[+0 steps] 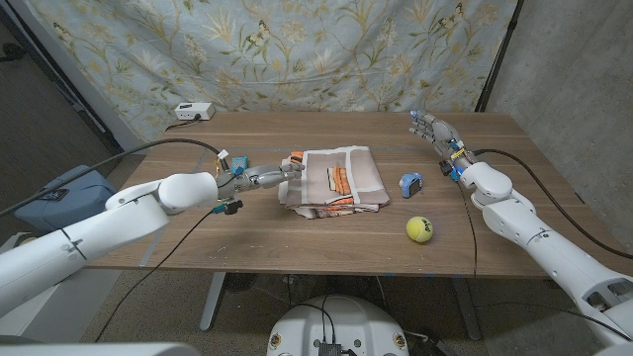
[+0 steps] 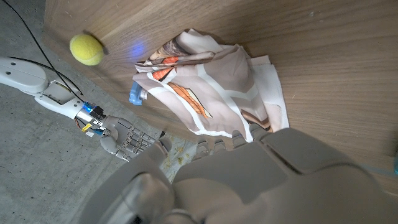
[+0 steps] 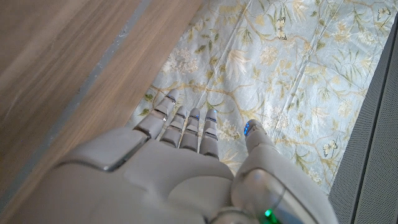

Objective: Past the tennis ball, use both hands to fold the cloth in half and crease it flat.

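Cloth [image 1: 331, 179] sitting mid-table on the wooden table [image 1: 247, 247], already bunched over itself in loose uneven layers, cream and tan with orange-striped patches showing on top. Looks rumpled rather than creased, edges not lined up, with a white under-layer poking out at one side in the left wrist view [image 2: 211, 87]. Left hand [image 1: 269, 175] reaching in from the cloth's left side, fingertips right at or on the cloth's left edge; can't tell from the head view whether anything is actually pinched, and in the left wrist view the hand's own back [image 2: 249, 180] blocks the fingers, so grip unclear. Right hand [image 1: 436, 129] well away from the cloth, up near the far right part of the table, fingers spread apart and holding nothing. Same thing in the right wrist view [image 3: 186, 162]: fingers straight and parted, pointing out past the table edge toward the floral backdrop [image 3: 292, 74]. Tennis ball [image 1: 419, 229] yellow-green, lying to the cloth's front right, apart from it. Small blue object [image 1: 410, 184] between the cloth and the right arm, just off the cloth's right edge, too small to identify. White box [image 1: 193, 113] at the far left back corner, well apart from the cloth.
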Controlling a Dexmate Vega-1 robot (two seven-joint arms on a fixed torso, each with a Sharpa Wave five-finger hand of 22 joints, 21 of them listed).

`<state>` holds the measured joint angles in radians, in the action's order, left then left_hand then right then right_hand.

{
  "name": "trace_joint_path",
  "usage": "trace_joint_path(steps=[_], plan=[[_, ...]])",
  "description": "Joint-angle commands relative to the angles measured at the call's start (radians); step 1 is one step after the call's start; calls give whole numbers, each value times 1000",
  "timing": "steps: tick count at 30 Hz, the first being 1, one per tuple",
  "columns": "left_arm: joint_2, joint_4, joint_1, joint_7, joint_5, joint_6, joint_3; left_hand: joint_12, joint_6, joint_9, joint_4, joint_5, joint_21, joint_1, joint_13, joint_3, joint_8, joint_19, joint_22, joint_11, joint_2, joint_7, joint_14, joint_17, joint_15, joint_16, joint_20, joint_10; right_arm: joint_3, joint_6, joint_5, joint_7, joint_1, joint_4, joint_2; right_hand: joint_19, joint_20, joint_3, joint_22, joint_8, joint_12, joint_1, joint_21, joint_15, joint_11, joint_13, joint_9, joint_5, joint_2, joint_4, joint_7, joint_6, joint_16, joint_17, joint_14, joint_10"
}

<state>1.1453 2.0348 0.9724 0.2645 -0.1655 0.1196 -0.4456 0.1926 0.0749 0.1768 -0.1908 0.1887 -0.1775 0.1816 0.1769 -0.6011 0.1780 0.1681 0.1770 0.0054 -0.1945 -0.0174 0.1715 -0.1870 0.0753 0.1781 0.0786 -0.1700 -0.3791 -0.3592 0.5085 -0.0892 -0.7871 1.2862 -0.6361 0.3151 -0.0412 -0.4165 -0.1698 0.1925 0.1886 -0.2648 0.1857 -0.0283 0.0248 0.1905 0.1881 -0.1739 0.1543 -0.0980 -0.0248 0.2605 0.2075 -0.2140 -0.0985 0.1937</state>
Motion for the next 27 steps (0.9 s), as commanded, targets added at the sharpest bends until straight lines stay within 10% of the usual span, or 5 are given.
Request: trace_joint_path(steps=[1, 27], plan=[[21, 17, -36, 62, 23, 40, -21, 7, -6, 1, -4, -3, -6, -17, 2, -5, 8, 111, 2, 5, -5, 1, 98, -2, 11, 9, 0, 0, 10, -6, 7, 3, -13, -2, -9, -4, -14, -3, -1, 1, 2, -8, 0, 3, -1, 2, 3, 0, 2, -2, 5, 4, 0, -2, 5, -4], [49, 43, -82, 153, 57, 97, -48, 16, -28, 1, -7, -6, -12, -65, 2, -9, 10, 120, 3, 3, -2, 6, 83, -2, 12, 16, 3, 36, 4, -16, -9, -3, 10, -31, -10, -14, -14, 0, -1, -1, 1, -8, 0, 1, -1, 2, 3, 0, 2, -3, 4, -1, -1, -2, 16, -12]])
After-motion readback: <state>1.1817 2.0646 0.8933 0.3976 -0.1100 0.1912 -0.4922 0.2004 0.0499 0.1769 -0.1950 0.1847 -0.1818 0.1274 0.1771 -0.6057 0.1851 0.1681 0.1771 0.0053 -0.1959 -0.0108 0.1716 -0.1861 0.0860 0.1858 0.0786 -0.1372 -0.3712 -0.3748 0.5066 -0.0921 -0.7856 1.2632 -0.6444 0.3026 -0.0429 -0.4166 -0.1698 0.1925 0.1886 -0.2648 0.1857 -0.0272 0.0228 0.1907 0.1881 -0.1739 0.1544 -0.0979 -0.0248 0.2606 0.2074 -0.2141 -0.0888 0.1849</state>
